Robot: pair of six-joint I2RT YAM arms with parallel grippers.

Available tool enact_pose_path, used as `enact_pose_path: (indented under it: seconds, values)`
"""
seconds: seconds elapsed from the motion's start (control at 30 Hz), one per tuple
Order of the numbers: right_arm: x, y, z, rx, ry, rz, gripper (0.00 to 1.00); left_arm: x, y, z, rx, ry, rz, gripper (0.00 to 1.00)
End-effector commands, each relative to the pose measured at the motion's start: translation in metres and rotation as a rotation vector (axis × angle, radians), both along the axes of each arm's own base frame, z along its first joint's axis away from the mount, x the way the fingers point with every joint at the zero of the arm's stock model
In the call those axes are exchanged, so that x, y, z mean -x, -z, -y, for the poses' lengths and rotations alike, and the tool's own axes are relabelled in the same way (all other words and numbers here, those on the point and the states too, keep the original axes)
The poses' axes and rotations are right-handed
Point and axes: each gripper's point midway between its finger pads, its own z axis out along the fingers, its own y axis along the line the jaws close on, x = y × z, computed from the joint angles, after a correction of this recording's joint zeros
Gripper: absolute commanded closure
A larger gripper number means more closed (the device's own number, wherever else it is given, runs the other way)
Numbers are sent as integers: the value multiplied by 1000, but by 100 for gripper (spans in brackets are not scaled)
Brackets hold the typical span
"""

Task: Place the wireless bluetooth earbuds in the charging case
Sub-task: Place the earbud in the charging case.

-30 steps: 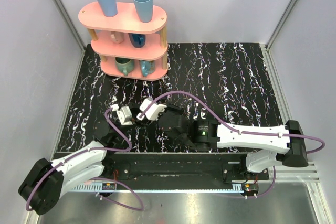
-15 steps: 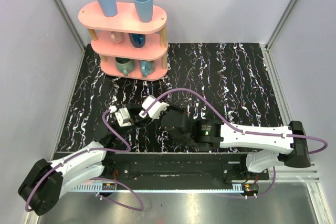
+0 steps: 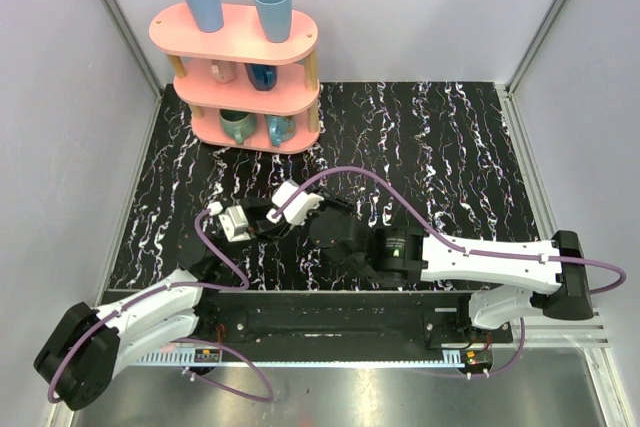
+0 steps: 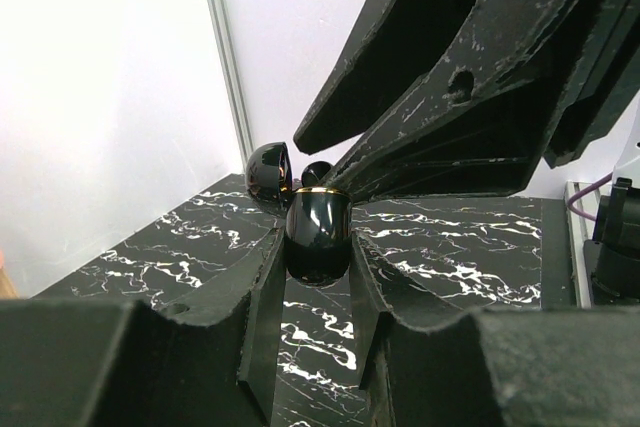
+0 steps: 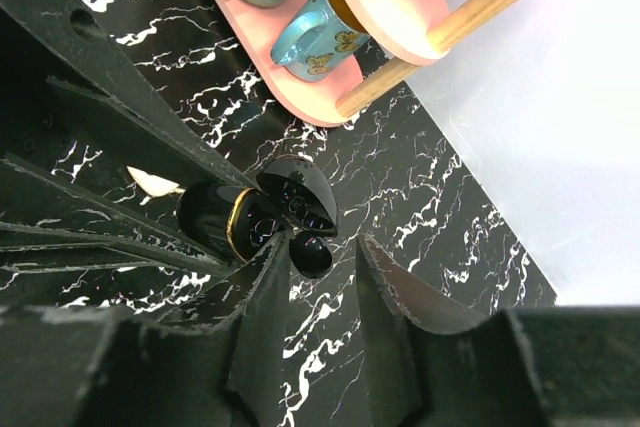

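The left gripper (image 4: 318, 257) clamps the case (image 4: 318, 227) lid-open to steady it, while the right gripper (image 5: 325, 262) stands with jaws slightly parted about an earbud (image 5: 311, 255) at its mouth.

White arms (image 3: 500, 259), purple cables (image 3: 350, 170), black pincers (image 4: 315, 257)

the charging case (image 4: 318, 237) is glossy black with a gold rim, the table (image 3: 450, 167) black with white veins.
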Motion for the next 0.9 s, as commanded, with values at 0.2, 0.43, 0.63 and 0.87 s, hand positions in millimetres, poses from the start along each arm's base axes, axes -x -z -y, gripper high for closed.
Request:
enact_pose_path:
  seconds: [0.2,0.43,0.63,0.87]
  values:
    - [0,-41,17,-121,15,27,47,3,-34,-9,99,-36,104,100]
    - [-6,-52,21,-150,29,35,45,4,-34,-7,107,-17,101,100]
    - [-19,-62,33,-174,88,52,37,5,-32,-5,107,-5,95,100]
    - [-15,-75,41,-270,62,32,34,4,-31,-6,107,-13,97,100]
